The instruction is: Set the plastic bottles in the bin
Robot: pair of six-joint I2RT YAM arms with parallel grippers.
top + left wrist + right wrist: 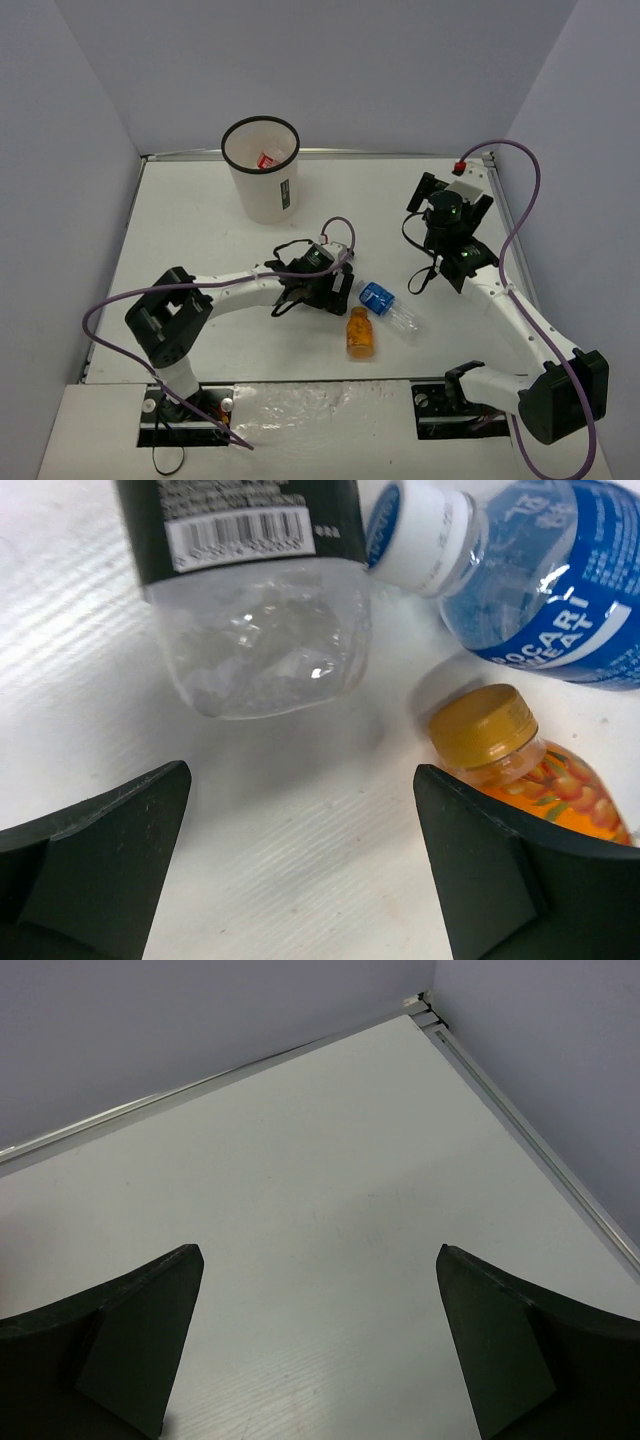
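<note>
L gripper (300, 780) spread, black-label bottle (255, 630) at 12 o'clock; orange btl (530, 770) (3 o'clock, close) could get bumped closing.

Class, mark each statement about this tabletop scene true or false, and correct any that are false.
1. The bin holds a red-labelled bottle. True.
2. The left end effector is shut on the orange-filled bottle. False: it is open and holds nothing; that bottle lies just beyond one of its fingers.
3. The blue-labelled bottle lies on the table next to the orange-filled bottle. True.
4. The right end effector hangs over the bin. False: it is open over the table near the far right corner, away from the bin.
</note>
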